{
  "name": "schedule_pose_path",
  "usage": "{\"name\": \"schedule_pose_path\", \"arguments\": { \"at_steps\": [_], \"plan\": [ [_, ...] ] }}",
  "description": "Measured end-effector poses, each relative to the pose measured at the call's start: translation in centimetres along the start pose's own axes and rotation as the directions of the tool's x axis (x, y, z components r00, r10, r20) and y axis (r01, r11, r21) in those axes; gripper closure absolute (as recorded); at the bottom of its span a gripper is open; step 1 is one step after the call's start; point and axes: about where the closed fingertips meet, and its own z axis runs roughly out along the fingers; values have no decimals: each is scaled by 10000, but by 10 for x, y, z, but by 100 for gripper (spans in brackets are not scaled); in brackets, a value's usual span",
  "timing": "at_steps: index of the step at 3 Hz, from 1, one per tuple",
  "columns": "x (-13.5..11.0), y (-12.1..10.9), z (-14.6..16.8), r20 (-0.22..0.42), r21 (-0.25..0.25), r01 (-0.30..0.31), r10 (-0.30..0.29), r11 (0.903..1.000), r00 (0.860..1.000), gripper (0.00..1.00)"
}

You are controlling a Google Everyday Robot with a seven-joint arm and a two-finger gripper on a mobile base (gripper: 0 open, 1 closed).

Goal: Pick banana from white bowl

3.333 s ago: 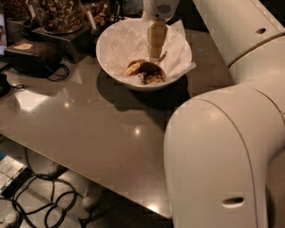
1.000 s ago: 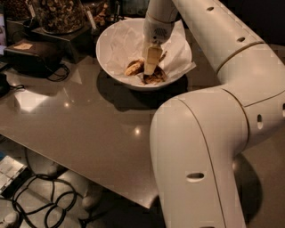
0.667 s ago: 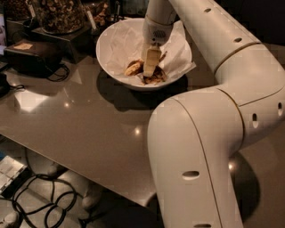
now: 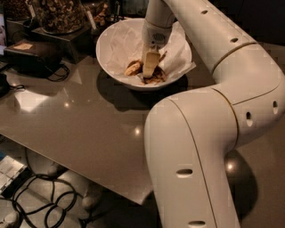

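The white bowl (image 4: 109,60) stands at the back of the grey table, lined with crumpled white paper (image 4: 127,38). The banana (image 4: 133,68), small, dull yellow with dark brown patches, lies at the bowl's bottom. My gripper (image 4: 150,66) reaches down from above into the bowl's middle, its tip right at the banana and covering the banana's middle part. The white arm arches over from the right front and hides the bowl's right rear rim.
A glass jar of brown snacks (image 4: 58,13) stands on a dark box behind the bowl to the left. A black device with a cable (image 4: 33,53) lies at the left. The table's front edge (image 4: 89,176) runs diagonally; cables (image 4: 44,198) lie on the floor below.
Since the earliest frame the gripper has come down into the bowl onto the banana, and the arm's bulk has shifted. In the last second it has barely moved.
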Motion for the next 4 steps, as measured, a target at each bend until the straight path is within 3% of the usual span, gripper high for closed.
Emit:
{"name": "schedule_pose_path", "arguments": {
  "at_steps": [1, 2, 3, 4],
  "plan": [
    [2, 3, -2, -102, 5, 19, -19, 10000, 9999, 86],
    [2, 3, -2, -102, 5, 19, -19, 10000, 9999, 100],
    [-2, -3, -9, 71, 479, 23, -27, 9989, 10000, 100],
    [-6, 7, -31, 198, 1063, 13, -34, 9943, 9998, 100]
  ]
}}
